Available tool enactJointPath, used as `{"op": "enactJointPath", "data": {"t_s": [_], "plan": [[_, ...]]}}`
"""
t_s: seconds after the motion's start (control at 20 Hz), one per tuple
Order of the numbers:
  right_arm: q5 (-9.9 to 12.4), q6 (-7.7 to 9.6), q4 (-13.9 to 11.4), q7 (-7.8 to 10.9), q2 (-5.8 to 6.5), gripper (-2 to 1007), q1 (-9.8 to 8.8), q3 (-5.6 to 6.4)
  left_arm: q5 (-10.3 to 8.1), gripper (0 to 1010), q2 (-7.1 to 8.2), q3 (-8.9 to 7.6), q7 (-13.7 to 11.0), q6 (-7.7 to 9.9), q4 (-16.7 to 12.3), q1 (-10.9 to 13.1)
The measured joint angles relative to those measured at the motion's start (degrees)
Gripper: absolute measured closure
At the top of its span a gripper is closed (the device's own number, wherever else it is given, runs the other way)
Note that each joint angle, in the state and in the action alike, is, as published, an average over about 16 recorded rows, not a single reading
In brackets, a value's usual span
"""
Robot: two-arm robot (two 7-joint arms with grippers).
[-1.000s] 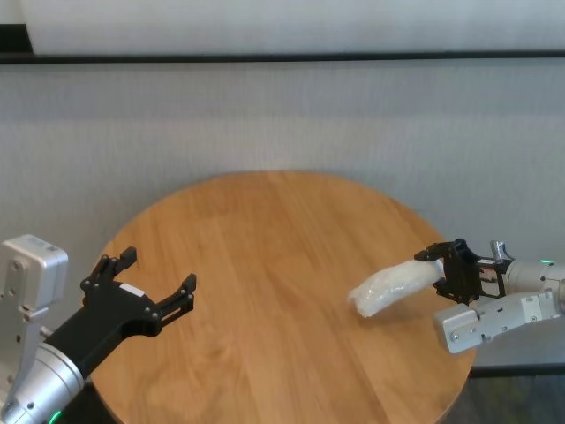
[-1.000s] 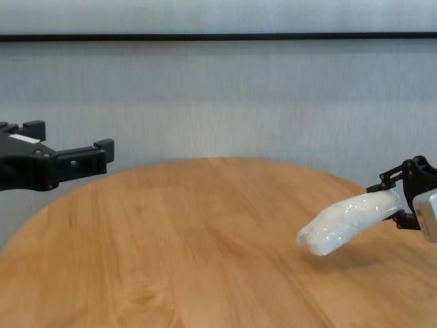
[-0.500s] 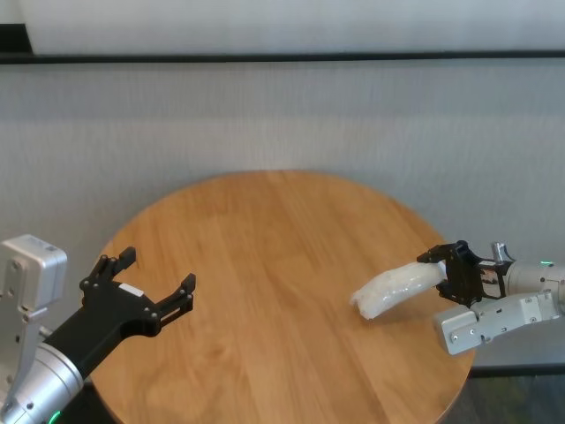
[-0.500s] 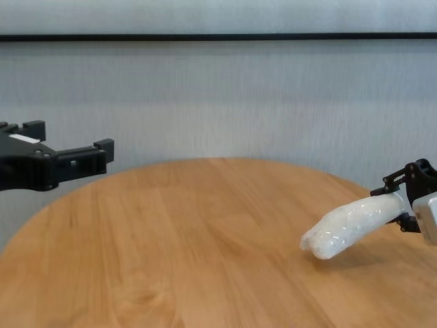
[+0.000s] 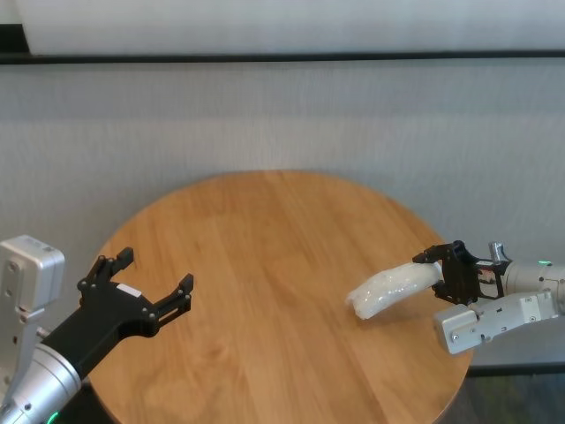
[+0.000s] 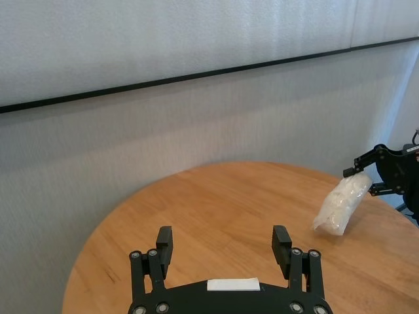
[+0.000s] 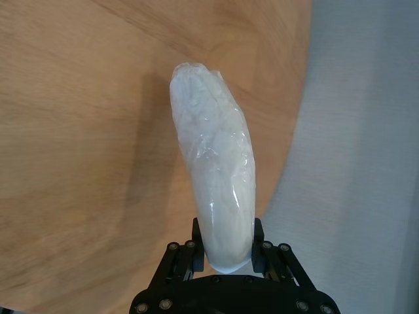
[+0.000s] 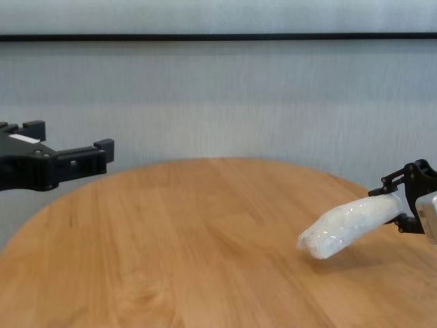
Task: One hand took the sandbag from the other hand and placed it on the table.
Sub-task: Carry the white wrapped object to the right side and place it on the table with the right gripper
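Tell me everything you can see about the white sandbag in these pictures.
The sandbag is a small, oblong, sausage-like pouch of crinkly, translucent white plastic. The right gripper is shut on one end of it, over the right side of the table. The rest of the bag sticks out toward the table's middle, sloping down. The chest view shows its free end just above the wood, over its shadow. Nothing else touches it; the left gripper is open, far away on the left.

A pale grey wall (image 5: 282,124) of fine ribbed texture stands close behind the far edge of the round wooden counter (image 5: 265,265). A thin black horizontal strip (image 5: 282,57) runs across it, with a lighter white band (image 5: 291,25) above. Even, soft light falls on the planks. Past the counter's near right edge, dark floor (image 5: 521,397) shows.
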Motion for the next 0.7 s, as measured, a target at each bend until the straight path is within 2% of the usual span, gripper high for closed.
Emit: {"op": "enactJointPath", "data": {"t_s": [0.4,0.7], "plan": [[-0.06,-0.04,-0.04,-0.02,0.02,585,-0.02,0.05,0.00,9,0.00,0.00,0.00,0.00,0.00,0.00],[-0.21,0.08,-0.15,-0.02,0.05,461,-0.06,0.10,0.00,8,0.00,0.00,0.00,0.00,0.00,0.00]]}}
